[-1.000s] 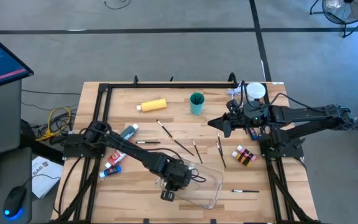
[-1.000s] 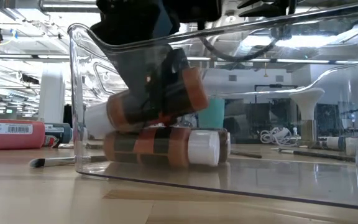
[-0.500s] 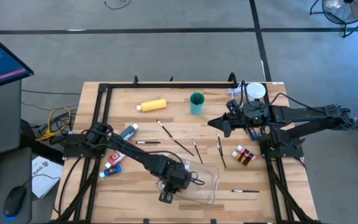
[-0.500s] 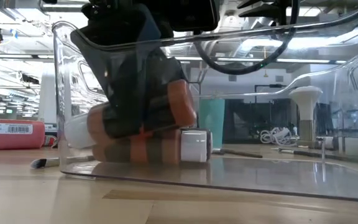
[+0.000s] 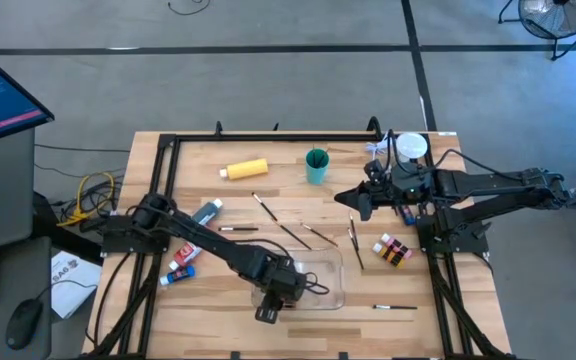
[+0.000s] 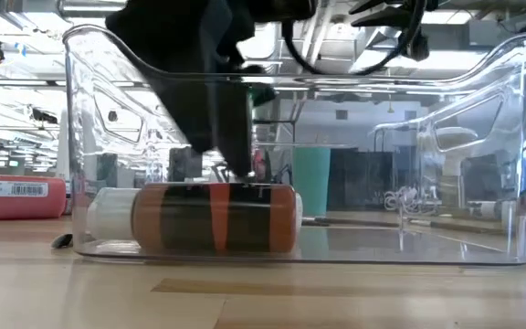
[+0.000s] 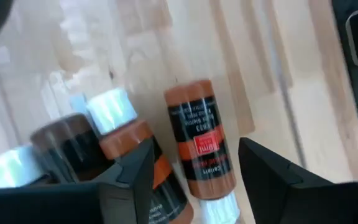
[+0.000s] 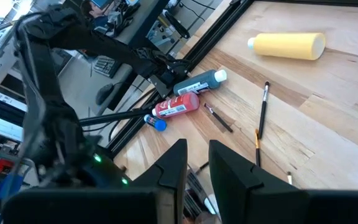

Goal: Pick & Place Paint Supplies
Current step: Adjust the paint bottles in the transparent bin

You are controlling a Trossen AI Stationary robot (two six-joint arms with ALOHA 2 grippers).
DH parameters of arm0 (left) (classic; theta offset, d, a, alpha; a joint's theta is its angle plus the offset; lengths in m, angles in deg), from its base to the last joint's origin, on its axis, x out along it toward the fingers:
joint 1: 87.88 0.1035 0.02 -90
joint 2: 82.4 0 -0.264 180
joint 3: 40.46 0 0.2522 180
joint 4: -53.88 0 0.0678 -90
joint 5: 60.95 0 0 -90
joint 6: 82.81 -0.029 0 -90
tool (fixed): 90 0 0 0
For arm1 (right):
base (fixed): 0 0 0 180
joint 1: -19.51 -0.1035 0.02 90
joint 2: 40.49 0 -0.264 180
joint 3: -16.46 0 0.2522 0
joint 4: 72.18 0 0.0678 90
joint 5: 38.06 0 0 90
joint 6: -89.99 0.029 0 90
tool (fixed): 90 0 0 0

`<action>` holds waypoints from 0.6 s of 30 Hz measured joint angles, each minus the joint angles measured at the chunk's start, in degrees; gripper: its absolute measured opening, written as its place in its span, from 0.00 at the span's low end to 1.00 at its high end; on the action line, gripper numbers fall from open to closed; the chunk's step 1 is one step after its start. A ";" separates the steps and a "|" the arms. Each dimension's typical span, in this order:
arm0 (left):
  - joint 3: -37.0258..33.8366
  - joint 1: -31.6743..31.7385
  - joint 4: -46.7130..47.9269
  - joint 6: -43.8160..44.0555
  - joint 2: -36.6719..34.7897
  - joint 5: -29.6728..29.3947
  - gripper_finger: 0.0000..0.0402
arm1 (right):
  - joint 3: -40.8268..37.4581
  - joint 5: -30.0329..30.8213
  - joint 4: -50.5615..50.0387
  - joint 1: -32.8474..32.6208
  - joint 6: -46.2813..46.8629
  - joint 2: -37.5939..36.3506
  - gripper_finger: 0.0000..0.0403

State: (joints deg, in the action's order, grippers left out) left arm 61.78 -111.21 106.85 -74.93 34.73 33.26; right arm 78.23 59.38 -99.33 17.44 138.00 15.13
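Wooden tabletop [image 5: 268, 190], and the left gripper [image 7: 194, 165] hangs open right over a paint bottle [image 7: 201, 140] lying flat in the clear tray [image 6: 482, 164], long axis running between its fingers. Right gripper [image 8: 197, 165] waits nearly closed, empty, well away.

A teal cup [image 5: 316, 165] is seen upright at the far side of the wooden table [image 5: 268, 215], and a clear plastic tray [image 5: 331, 268] is placed nearer its front edge.
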 joint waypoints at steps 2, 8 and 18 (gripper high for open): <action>-0.06 0.00 0.34 -0.18 -1.40 -0.91 0.41 | 0.01 0.00 -0.14 0.00 0.00 0.00 0.15; 0.11 1.03 -1.68 -2.69 -3.84 -4.88 0.35 | 0.00 0.00 -0.59 -0.02 -0.02 0.00 0.15; 0.02 8.01 -7.50 -3.02 0.07 -0.85 0.02 | 0.01 0.00 -1.20 -0.02 -0.13 0.00 0.15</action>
State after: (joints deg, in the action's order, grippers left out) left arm 61.81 -103.20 99.35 -77.95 34.81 32.41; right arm 78.25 59.38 -100.53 17.42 137.87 15.13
